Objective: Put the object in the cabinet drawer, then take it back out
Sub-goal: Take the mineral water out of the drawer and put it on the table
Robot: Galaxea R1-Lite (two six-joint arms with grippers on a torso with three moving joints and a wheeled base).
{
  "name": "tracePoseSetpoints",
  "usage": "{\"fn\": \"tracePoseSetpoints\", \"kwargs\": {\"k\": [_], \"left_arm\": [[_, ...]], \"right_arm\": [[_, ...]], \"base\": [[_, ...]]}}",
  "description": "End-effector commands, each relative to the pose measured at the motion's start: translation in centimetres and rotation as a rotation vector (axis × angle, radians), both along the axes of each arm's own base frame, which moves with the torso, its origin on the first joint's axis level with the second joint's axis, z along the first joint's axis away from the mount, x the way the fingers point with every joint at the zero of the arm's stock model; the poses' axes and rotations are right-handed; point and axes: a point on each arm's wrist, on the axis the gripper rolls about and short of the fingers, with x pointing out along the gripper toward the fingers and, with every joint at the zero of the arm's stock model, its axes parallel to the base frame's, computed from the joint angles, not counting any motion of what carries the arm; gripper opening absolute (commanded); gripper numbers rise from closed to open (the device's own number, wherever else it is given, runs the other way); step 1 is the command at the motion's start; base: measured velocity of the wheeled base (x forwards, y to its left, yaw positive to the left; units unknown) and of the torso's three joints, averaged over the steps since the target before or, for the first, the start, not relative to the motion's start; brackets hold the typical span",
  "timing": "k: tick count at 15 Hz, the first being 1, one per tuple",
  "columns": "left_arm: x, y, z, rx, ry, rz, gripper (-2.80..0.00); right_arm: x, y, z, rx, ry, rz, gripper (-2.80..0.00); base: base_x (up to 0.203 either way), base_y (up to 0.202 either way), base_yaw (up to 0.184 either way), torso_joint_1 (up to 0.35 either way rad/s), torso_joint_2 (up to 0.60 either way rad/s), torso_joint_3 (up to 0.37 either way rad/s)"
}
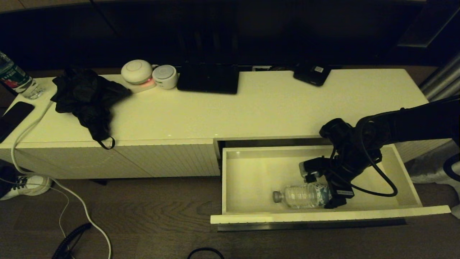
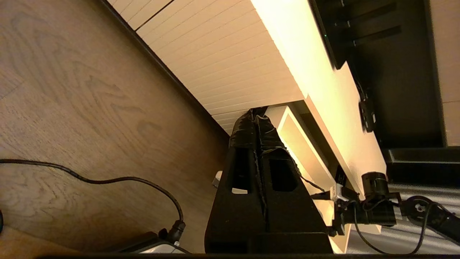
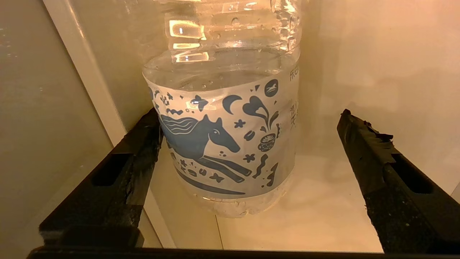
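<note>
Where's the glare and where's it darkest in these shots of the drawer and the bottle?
Head view: dim overall, back wall nearly black, bottle lying in the open drawer. Right wrist view: bright highlights on the bottle's clear ribs, soft shadow beside it, open right gripper around it. Left wrist view: strong glare along the cabinet top.

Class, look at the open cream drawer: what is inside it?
Inside the wide cream drawer, a small clear plastic bottle with grey cap lies on its side. The right pincer, open, straddles its labelled base. The arm hides part of the drawer floor behind it.
</note>
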Motion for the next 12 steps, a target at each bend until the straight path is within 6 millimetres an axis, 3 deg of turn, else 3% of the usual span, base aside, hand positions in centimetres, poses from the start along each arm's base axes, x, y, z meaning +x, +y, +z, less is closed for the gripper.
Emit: {"fn": "tracePoseSetpoints", "kwargs": {"k": [1,9,10,12], "left_arm": [[-0.01,0.00,0.00,-0.006,-0.002,0.000,-2.80],[-0.01,0.00,0.00,-0.006,-0.002,0.000,-2.80],[0.00,0.00,-0.04,-0.006,-0.001,0.000,-2.80],[-0.01,0.00,0.00,-0.006,-0.002,0.000,-2.80]], "right_arm": [[-0.12,-0.01,0.40,0.001,-0.008,0.006,0.00],[-0.33,-0.01,0.42,0.000,-0.003,0.007,0.00],[-0.36,-0.01,0.31,0.002,-0.002,0.004,-2.80],[-0.20,0.05,0.42,0.012,-0.005,0.010,-2.80]], "base": [[0.000,0.000,0.000,0.000,0.00,0.000],[0.000,0.000,0.000,0.000,0.00,0.000],[0.000,0.000,0.000,0.000,0.00,0.000],[0.000,0.000,0.000,0.000,0.00,0.000]]}}
